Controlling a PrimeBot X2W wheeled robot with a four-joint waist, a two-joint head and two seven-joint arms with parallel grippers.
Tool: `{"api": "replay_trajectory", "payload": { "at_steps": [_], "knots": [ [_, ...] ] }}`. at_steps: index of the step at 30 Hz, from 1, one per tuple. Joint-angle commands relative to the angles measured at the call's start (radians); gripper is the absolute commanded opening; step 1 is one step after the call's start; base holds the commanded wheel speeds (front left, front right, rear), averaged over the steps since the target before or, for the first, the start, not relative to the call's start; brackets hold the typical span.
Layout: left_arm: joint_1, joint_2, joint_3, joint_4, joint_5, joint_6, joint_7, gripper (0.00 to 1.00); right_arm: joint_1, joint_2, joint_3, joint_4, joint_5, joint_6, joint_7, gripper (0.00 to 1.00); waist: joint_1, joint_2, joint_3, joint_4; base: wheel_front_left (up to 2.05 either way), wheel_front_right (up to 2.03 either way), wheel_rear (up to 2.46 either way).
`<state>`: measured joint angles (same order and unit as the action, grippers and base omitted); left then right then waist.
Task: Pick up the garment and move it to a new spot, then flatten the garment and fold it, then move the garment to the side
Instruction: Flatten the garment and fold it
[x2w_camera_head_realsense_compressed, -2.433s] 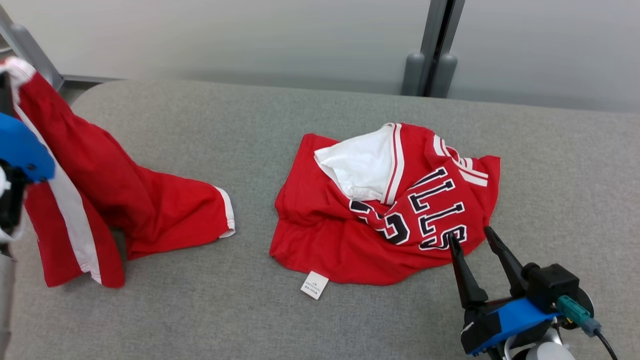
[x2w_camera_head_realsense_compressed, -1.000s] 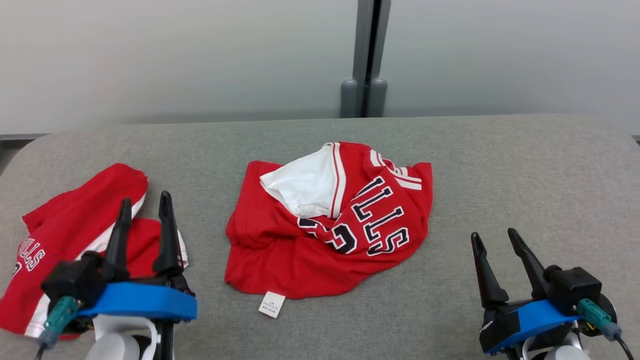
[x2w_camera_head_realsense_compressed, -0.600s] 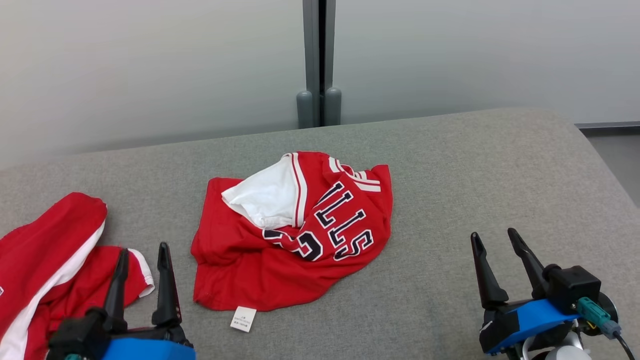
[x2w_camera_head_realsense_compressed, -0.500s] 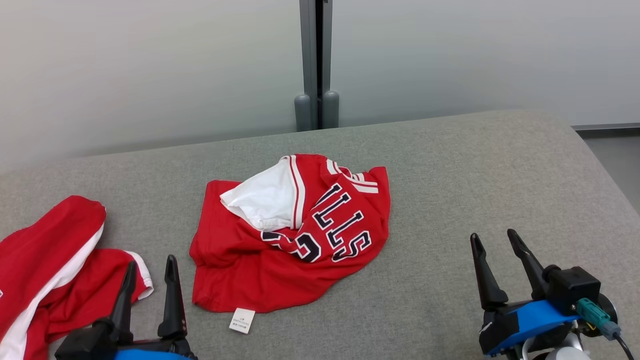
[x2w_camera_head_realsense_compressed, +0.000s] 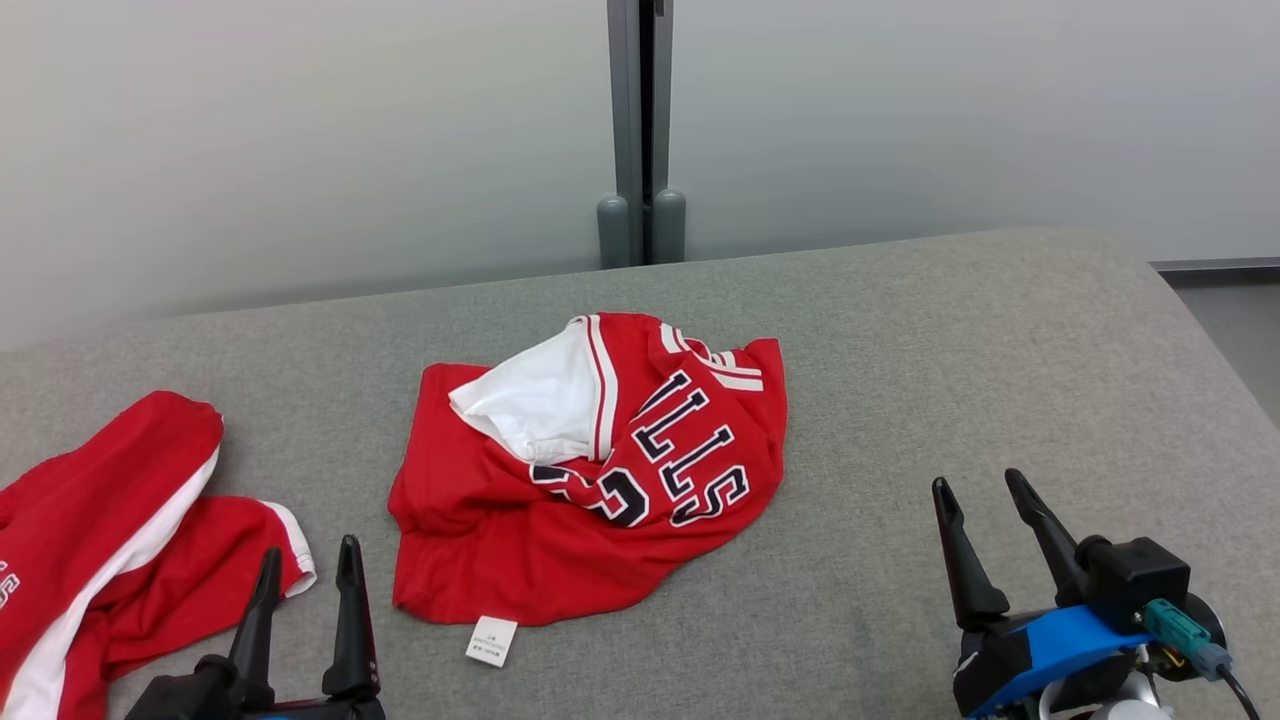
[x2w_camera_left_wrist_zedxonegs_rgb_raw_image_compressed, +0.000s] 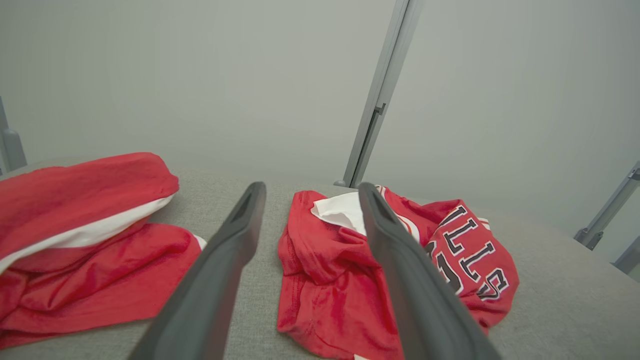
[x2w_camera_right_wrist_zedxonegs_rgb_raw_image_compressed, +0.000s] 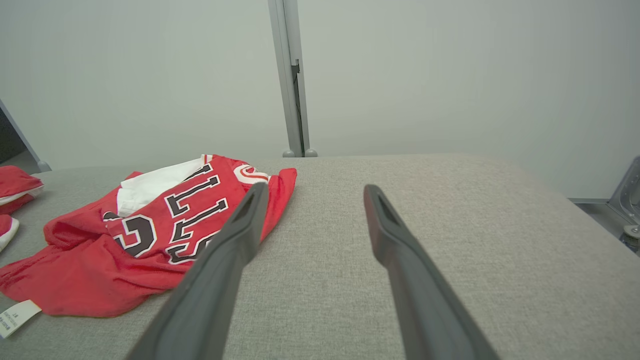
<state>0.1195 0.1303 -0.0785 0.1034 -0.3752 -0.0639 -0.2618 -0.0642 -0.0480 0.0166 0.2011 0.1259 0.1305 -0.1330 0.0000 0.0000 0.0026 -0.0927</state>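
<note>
A crumpled red jersey garment (x2w_camera_head_realsense_compressed: 560, 545) (x2w_camera_left_wrist_zedxonegs_rgb_raw_image_compressed: 320, 280) (x2w_camera_right_wrist_zedxonegs_rgb_raw_image_compressed: 90, 270) with black-and-white lettering and a white inside lies in the middle of the grey padded surface (x2w_camera_head_realsense_compressed: 950, 350), its white label at the near edge. Just near-left of the jersey, my left gripper (x2w_camera_head_realsense_compressed: 309, 548) (x2w_camera_left_wrist_zedxonegs_rgb_raw_image_compressed: 311, 186) stands open and empty, between it and the red shorts. My right gripper (x2w_camera_head_realsense_compressed: 975, 478) (x2w_camera_right_wrist_zedxonegs_rgb_raw_image_compressed: 315, 186) is open and empty too, over bare surface to the right of the jersey and clear of it.
Red shorts with a white stripe (x2w_camera_head_realsense_compressed: 110, 500) (x2w_camera_left_wrist_zedxonegs_rgb_raw_image_compressed: 85, 200) (x2w_camera_right_wrist_zedxonegs_rgb_raw_image_compressed: 15, 185) lie bunched at the left end of the surface. A pale wall with a grey post (x2w_camera_head_realsense_compressed: 640, 120) stands behind. The surface's right end drops to the floor (x2w_camera_head_realsense_compressed: 1230, 310).
The shorts, held up at the left earlier, now lie on the surface and my left gripper is free of them. The head view has turned right. My left gripper sank lower in view.
</note>
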Motion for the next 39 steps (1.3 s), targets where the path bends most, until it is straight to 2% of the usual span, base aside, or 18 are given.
{"api": "replay_trajectory", "payload": {
  "at_steps": [1,6,10,16,22,28,30,35,37,38,39],
  "knots": [
    [-0.004,0.000,0.003,0.004,0.011,-0.007,-0.005,1.00,0.005,-0.005,-0.003,0.001,0.007,0.000,0.003,1.00,0.0000,0.0000,0.001,0.003,0.00,0.00,0.00],
    [-0.014,-0.016,0.013,0.002,0.013,-0.015,-0.005,1.00,-0.032,-0.005,-0.007,0.005,0.032,0.000,0.036,1.00,0.0000,0.0000,0.017,0.012,0.00,0.00,0.00],
    [-0.031,-0.021,0.019,-0.011,0.022,-0.022,-0.004,1.00,-0.146,-0.004,-0.006,0.038,0.059,0.000,0.145,1.00,0.0000,0.0000,0.051,0.022,0.00,0.00,0.00],
    [-0.080,-0.035,0.017,-0.042,0.034,-0.031,-0.004,1.00,-0.384,-0.004,-0.042,0.181,0.089,0.000,0.369,1.00,0.0000,0.0000,0.139,0.078,0.00,0.00,0.00],
    [-0.140,-0.049,-0.002,-0.068,0.058,-0.044,-0.004,1.00,-0.601,-0.003,-0.141,0.375,0.052,0.000,0.539,1.00,0.0000,0.0000,0.239,0.154,0.00,0.00,0.00],
    [-0.191,-0.056,-0.039,-0.064,0.072,-0.058,-0.004,1.00,-0.750,-0.005,-0.216,0.557,-0.024,0.000,0.588,1.00,0.0000,0.0000,0.313,0.219,0.00,0.00,0.00],
    [-0.204,-0.059,-0.052,-0.059,0.074,-0.060,-0.004,1.00,-0.782,-0.005,-0.258,0.601,-0.082,0.000,0.585,1.00,0.0000,0.0000,0.327,0.238,0.00,0.00,0.00],
    [-0.228,-0.063,-0.075,-0.042,0.072,-0.064,-0.004,1.00,-0.833,-0.005,-0.320,0.700,-0.135,0.000,0.581,1.00,0.0000,0.0000,0.339,0.271,0.00,0.00,0.00],
    [-0.229,-0.065,-0.076,-0.036,0.066,-0.065,-0.004,1.00,-0.842,-0.005,-0.337,0.728,-0.153,0.000,0.572,0.49,0.0000,0.0000,0.336,0.275,0.00,0.00,0.00],
    [-0.228,-0.066,-0.076,-0.032,0.064,-0.066,-0.004,1.00,-0.845,-0.005,-0.343,0.741,-0.166,0.000,0.567,0.14,0.0000,0.0000,0.334,0.276,0.00,0.00,0.00],
    [-0.228,-0.066,-0.074,-0.028,0.062,-0.067,-0.004,1.00,-0.848,-0.005,-0.349,0.750,-0.176,0.000,0.559,0.00,0.0000,0.0000,0.332,0.276,0.00,0.00,0.00]
  ]
}}
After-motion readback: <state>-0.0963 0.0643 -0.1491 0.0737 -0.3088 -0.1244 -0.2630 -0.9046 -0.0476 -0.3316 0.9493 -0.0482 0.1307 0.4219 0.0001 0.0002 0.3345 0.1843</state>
